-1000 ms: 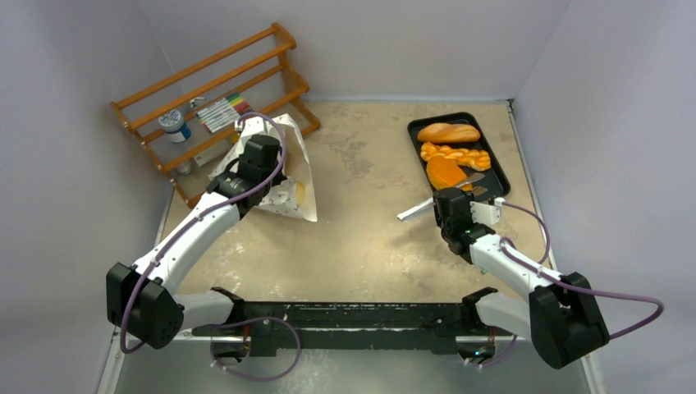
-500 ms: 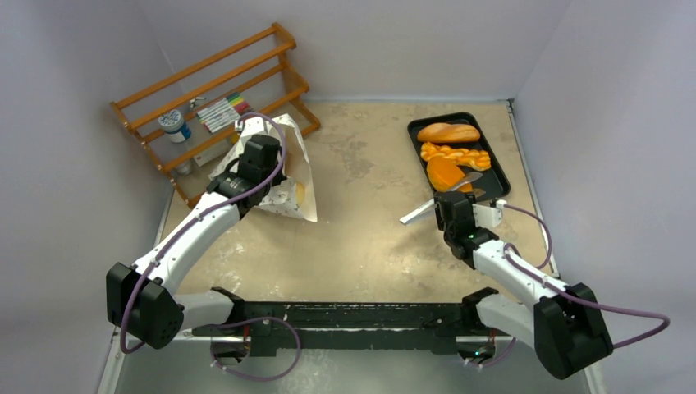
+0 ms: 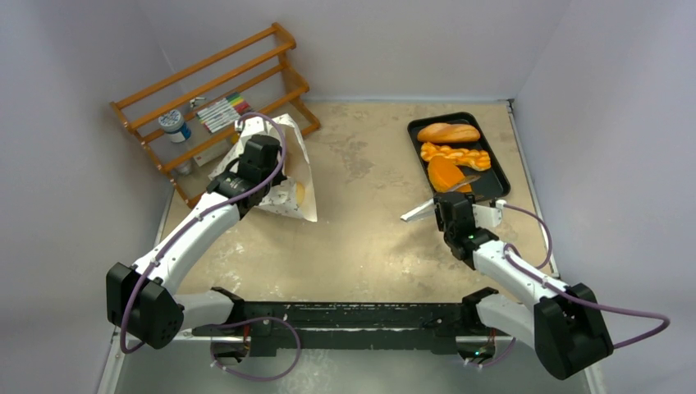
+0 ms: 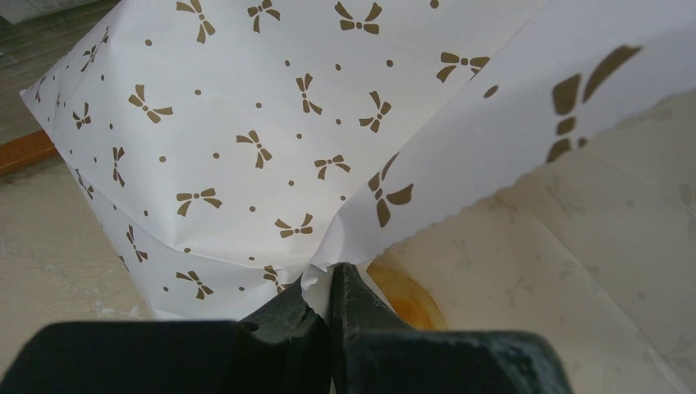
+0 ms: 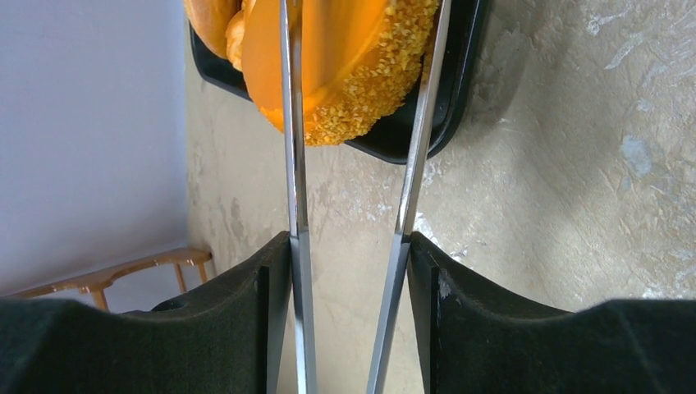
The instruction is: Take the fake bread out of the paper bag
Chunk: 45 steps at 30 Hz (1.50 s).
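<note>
Right gripper [image 5: 349, 246], clasping tongs [image 5: 293, 164], reaches to the seeded fake bread [image 5: 353, 74] on the black tray [image 5: 455, 90].
Left gripper [image 4: 331, 283] pinches the paper bag [image 4: 246, 123] by its edge, holding the mouth open.

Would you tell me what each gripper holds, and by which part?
The left gripper pinches the paper bag by its mouth edge. The right gripper holds metal tongs by their two arms, one finger outside each.

The mottled beige desk [image 3: 361, 238] carries a wooden rack [image 3: 201, 67] at 10 o'clock, the paper bag [image 3: 295, 164] beside it, and a black tray [image 3: 490, 182] at 2 o'clock.
</note>
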Motion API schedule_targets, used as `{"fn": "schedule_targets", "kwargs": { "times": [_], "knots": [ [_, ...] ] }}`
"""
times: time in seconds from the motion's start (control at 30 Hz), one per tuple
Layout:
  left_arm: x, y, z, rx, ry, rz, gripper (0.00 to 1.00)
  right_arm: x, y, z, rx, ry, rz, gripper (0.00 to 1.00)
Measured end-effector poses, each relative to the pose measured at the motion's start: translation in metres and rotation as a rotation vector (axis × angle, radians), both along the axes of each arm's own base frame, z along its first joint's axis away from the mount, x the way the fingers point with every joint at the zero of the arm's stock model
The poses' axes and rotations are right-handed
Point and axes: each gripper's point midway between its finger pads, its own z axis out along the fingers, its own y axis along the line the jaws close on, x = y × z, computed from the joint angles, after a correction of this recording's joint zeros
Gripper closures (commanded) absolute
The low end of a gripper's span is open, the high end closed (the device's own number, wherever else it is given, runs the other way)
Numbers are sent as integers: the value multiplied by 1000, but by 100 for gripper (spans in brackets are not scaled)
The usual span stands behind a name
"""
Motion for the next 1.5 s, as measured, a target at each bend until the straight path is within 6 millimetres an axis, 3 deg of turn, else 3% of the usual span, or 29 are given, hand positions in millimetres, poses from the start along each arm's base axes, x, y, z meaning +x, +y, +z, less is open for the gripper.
{"fn": "schedule_targets", "kwargs": {
  "times": [0.3,0.77,1.23,1.4,1.5],
  "knots": [
    [0,0,1,-1,-2,0,100,-2,-1,8,5,-28,4,44],
    [-1,0,0,0,0,0,100,-6,-2,4,-1,-22,14,45],
    [-3,2,1,-3,-7,0,100,-10,17,-28,18,79,104,45],
    [-5,2,-3,1,2,0,100,-10,18,-47,0,133,104,55],
    [-5,2,-3,2,2,1,100,-9,18,-54,-6,148,104,67]
  ]
}}
